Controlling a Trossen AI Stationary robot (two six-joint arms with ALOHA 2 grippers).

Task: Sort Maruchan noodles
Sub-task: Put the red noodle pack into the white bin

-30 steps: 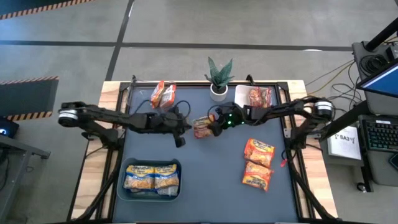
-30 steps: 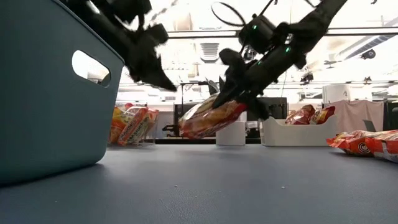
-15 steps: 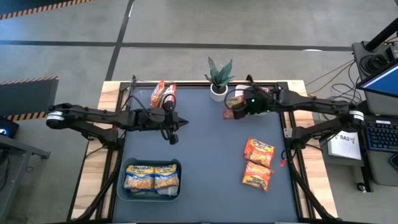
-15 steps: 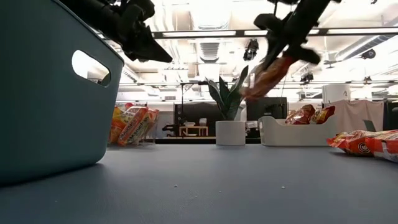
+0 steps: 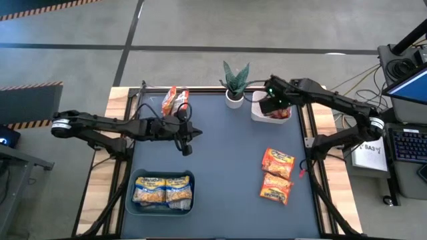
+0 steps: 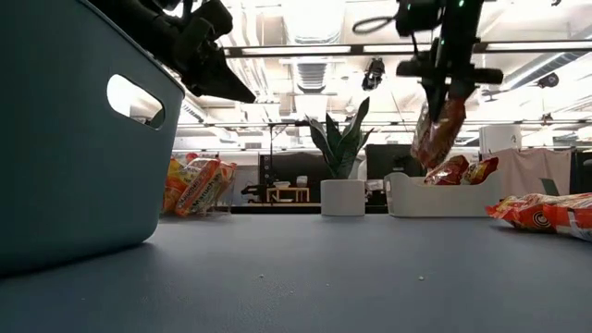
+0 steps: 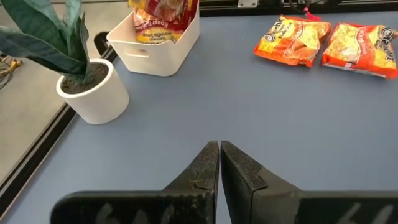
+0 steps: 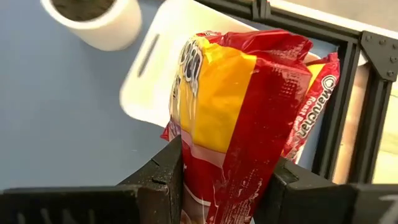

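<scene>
The left end effector (image 5: pixel 187 151) is hanging closed and empty over the worktop (image 5: pixel 220 167). To the right, the right end effector (image 5: pixel 270 107) is gripping a red noodle packet (image 8: pixel 239 118), dangling it above the white bin (image 5: pixel 256 111).

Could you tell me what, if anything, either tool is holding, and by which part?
The right tool grips a red noodle packet by one end, hanging above the white bin. The left tool is shut on nothing.

Left tool (image 7: pixel 219 163) shut — right (image 8: pixel 227 180) clamped
</scene>
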